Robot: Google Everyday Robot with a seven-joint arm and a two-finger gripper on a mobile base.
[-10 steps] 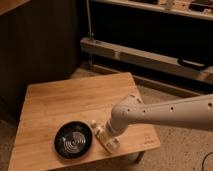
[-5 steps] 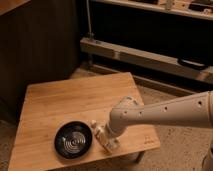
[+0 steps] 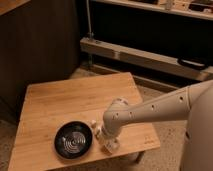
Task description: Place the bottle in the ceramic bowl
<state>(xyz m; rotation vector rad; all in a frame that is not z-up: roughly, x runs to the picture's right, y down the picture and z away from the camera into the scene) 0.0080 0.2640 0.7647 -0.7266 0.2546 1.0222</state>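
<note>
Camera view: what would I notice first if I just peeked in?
The big white robot arm reaches in from the right over the wooden table, its end effector low near the front edge. Just left of it in the picture sits a shiny black bowl with light rings, and a small white-capped bottle shows between them.

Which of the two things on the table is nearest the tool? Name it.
The bottle, small and pale, right beside the tool near the front edge of the table. The black ceramic bowl sits beyond it.
</note>
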